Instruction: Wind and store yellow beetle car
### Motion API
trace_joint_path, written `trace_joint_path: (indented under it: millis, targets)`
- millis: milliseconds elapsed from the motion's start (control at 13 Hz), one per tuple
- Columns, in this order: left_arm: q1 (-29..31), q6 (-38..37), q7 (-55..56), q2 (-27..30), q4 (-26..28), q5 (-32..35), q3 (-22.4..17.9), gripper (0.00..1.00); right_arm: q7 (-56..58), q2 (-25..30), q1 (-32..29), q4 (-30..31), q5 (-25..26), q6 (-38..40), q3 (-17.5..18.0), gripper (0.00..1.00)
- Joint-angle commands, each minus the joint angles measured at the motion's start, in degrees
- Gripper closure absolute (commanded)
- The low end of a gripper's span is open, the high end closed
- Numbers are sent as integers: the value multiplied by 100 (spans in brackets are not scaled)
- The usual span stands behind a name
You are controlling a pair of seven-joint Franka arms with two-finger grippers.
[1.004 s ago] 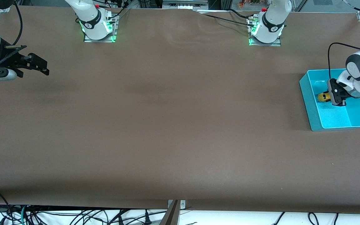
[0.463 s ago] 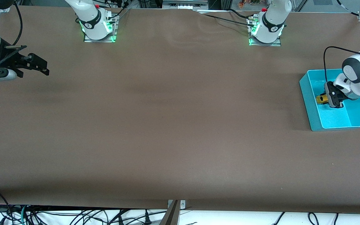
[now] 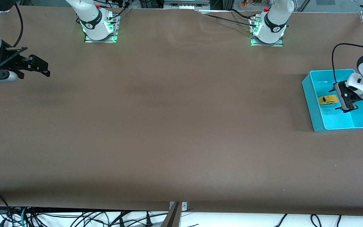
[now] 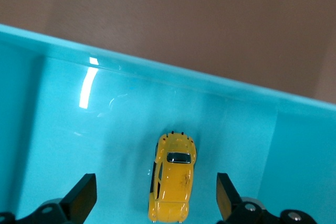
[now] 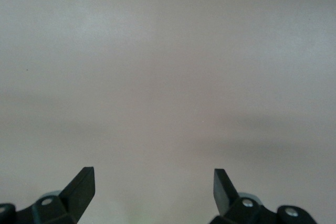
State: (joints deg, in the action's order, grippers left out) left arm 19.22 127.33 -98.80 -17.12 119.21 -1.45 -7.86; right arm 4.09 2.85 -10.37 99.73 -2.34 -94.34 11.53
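The turquoise bin (image 3: 314, 104) sits at the left arm's end of the brown table (image 3: 175, 126); the yellow beetle car (image 3: 328, 100) lies on the bin's floor, on its wheels, near the wall that faces the table's middle; nothing else lies in the bin; in the left wrist view the car (image 4: 172, 184) shows between two widely parted fingers (image 4: 81, 200), touching neither; the left gripper (image 3: 348, 100) hangs over the bin, just beside the car, wide open and holding nothing; the bin's walls rise around the car on every side; the right gripper (image 3: 38, 66) waits over bare table well apart from the bin, at the right arm's end, fingers (image 5: 81, 187) spread wide and empty; the tabletop between it and the bin lies open.
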Motion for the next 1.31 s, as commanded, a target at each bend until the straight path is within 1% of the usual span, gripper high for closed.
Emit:
trace_joint_path:
  millis: [0,232,463,618,695,849,926,1004,1158,1235]
  targets:
    - [-6,-795,1209,444,-363,-371,179,0,-75,-48,8,-129,75,30,24,0]
    - [-41,-1271,2624,867,-776,-479,705,0,-75,-74,17,-129,75,30,24,0]
    - [-67,-1605,4540,1061,-1224,-479,1215,0,-58,-83,17,-129,75,-5,16,0]
    - [-76,-1712,5690,1289,-1313,-479,1549,0,-58,-83,17,-129,75,-14,24,0]
    - [-85,-1799,6523,1438,-1313,-479,1646,0,-58,-83,17,-129,75,-14,24,0]
    - [-399,-2080,8150,1571,-1426,-479,1656,0,-58,-83,17,-129,75,-14,24,0]
    - [-558,-2359,8654,1580,-1558,-470,1621,0,-58,-83,17,-129,75,-14,24,0]
    - [-681,-2658,9015,1563,-1724,-479,1586,0,-58,-83,17,-129,75,-14,24,0]
    - [-1006,-2749,9728,1572,-1805,-470,1428,0,-58,-83,17,-129,75,-14,24,0]
    - [-1103,-2775,9844,1563,-1892,-461,1419,0,-58,-91,17,-129,75,-14,24,0]
